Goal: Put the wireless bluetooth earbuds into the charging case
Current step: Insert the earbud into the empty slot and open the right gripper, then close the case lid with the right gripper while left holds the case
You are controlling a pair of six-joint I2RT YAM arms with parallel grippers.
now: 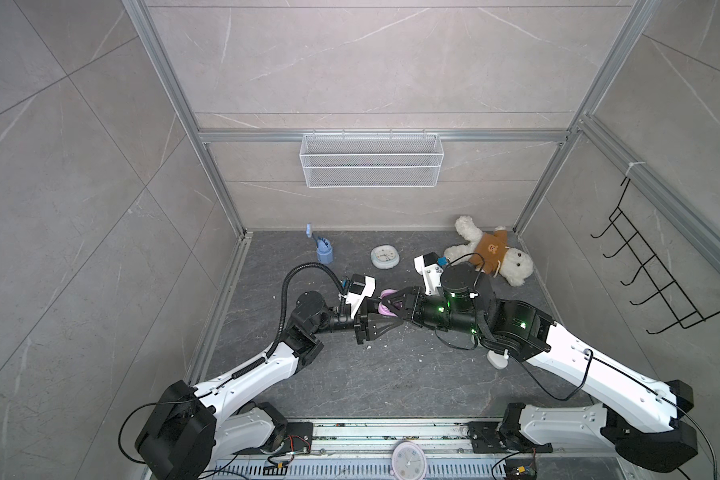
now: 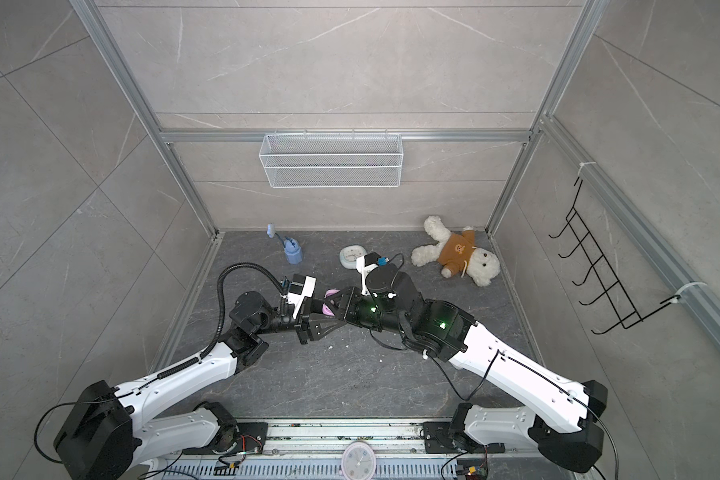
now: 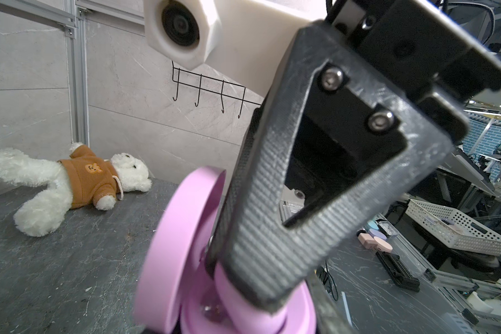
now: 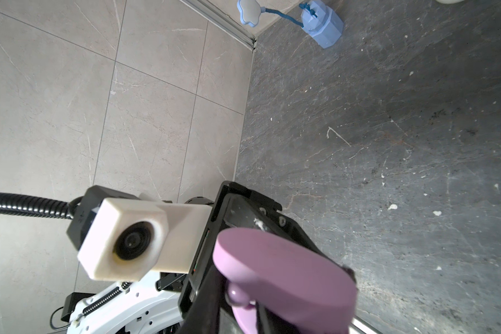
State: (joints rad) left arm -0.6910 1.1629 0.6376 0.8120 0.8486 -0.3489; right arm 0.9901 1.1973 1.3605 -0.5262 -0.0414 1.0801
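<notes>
**Top views.** The left gripper (image 1: pixel 385 319) and right gripper (image 1: pixel 393 304) meet tip to tip above the desk (image 1: pixel 350 374), well to the left of the plush bear (image 1: pixel 489 249) and nearer the arm bases than it. Between them is the lilac charging case (image 1: pixel 382 310), raised off the desk with its lid open; both top views show this, with the charging case (image 2: pixel 327 309) left of the plush bear (image 2: pixel 458 251). The left fingers are closed narrow on the case and carry it.

**Left wrist view.** The lid (image 3: pixel 182 231) stands on edge on the side of the case towards the plush bear (image 3: pixel 84 176); one of the right fingers (image 3: pixel 272 231) reaches down into the lower half of the case. A small glossy form (image 3: pixel 211 312) lies there; whether it is a seated bud or a bare socket cannot be told.

**Right wrist view.** The lid (image 4: pixel 284 266) fills the foreground; beside it a lilac earbud (image 4: pixel 237 292) sits between the dark right fingers (image 4: pixel 206 306). Whether they pinch it or stand just parted cannot be told.

**Step in hand, as judged:** seating this earbud.
- Hold the case level and firm with the left gripper.
- Bring the earbud straight down over its socket, clear of the lid.
- Part the right fingers only slightly, and only once the earbud rests in the socket.
- Withdraw along the line of approach, so the earbud is not dragged out.
- Put no sideways load on the hinge.
</notes>
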